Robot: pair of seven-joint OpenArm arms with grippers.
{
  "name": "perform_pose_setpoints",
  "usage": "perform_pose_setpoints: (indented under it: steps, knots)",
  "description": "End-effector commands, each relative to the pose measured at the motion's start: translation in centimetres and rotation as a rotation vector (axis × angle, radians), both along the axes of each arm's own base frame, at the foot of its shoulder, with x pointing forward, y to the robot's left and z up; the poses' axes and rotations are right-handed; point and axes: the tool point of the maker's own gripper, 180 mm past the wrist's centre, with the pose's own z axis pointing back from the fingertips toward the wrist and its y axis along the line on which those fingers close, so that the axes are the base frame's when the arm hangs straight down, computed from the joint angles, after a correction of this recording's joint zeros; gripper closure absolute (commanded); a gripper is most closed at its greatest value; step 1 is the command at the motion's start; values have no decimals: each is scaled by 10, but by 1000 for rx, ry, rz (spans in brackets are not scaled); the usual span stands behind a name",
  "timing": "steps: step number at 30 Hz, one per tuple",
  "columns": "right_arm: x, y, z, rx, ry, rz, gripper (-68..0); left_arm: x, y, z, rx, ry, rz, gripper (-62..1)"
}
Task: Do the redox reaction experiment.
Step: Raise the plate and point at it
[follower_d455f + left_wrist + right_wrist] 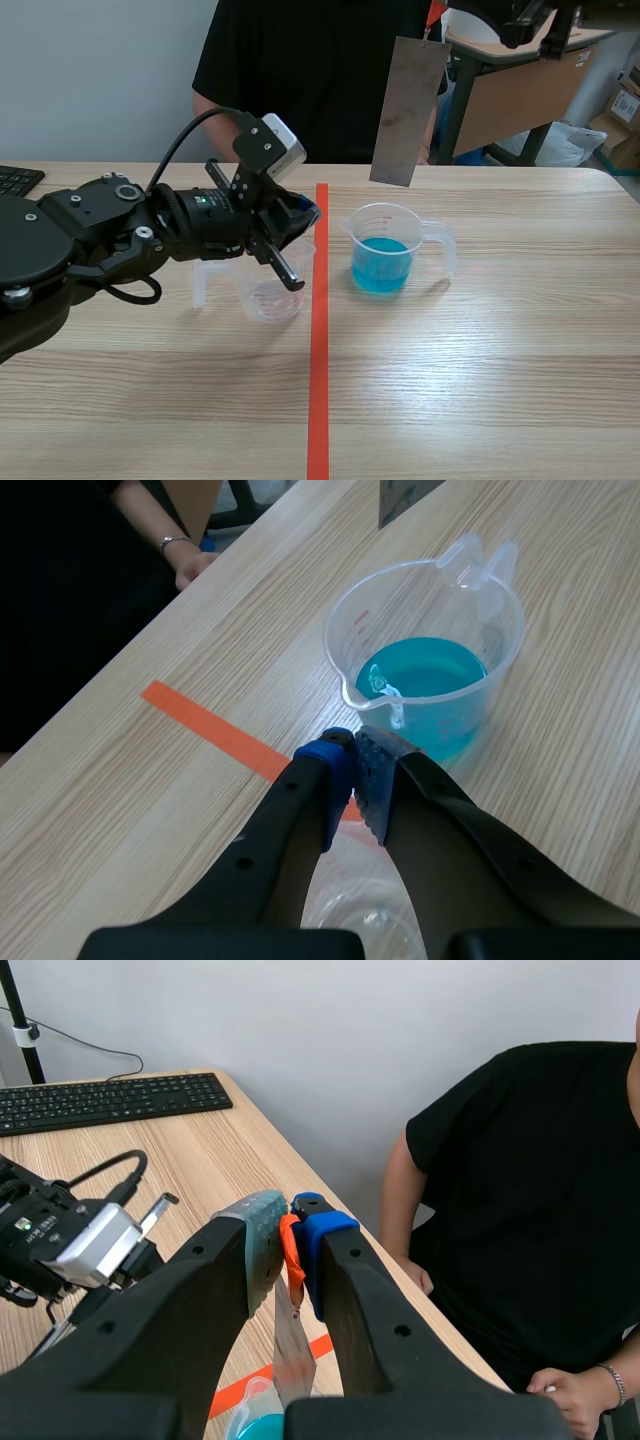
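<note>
Scene, left wrist and right wrist views. The plate [405, 110], a grey metal strip, is being held upright in the air by the right gripper [290, 1225]. Its pads are being pressed onto the orange tab [291, 1250] at the plate's top edge, and the plate is hanging down between the fingers. In the scene view the plate is being shown above and just behind the blue beaker [385, 215], with its lower edge clear of the rim.

The blue beaker is being shown upright on the table [480, 380], just right of the tape line [318, 400], its handle turned to the right. The blue liquid [380, 262] is being held in its lower part.

The left gripper [312, 215] is being held low over the tape line, pointing toward the blue beaker. Its fingers are being kept closed, pad against pad, and nothing is being shown between them. The empty beaker [268, 290] is being shown upright under this gripper, just left of the tape line; whether it is being touched by the gripper cannot be told.

A person [310, 70] in a black shirt is being shown seated across the table. A keyboard [15, 180] is being shown at the table's far left.
</note>
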Motion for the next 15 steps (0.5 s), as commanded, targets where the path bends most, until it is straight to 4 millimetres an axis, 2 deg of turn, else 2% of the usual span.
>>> perform_pose_setpoints:
  steps: [1, 11, 15]
  knots:
    - [0, -3, 20, 16, -52, 5, -17, 6, -11, 17, -35, -40, -5, -31]
    - [0, -3, 20, 16, -52, 5, -17, 20, -30, 45, -116, -91, 21, -31]
    - [0, -3, 20, 16, -52, 5, -17, 21, -34, 49, -130, -93, 20, -32]
